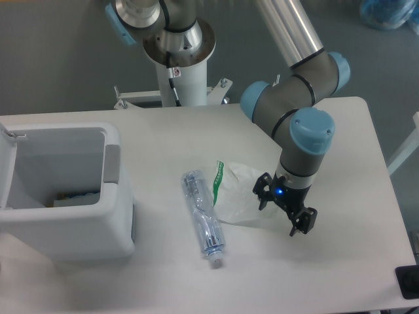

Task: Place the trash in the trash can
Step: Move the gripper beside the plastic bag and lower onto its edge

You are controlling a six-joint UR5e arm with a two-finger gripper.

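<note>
While spread wide, pincer empty, beside wrapper.

Single fixed camera, high, facing robot base across table, angled steeply down, medium range.

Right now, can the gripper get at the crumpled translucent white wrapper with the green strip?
Probably yes. The gripper hangs open at the right edge of the crumpled translucent white wrapper, and nothing lies between them. The crushed clear plastic bottle lies on the wrapper's far side, out of the way.
</note>
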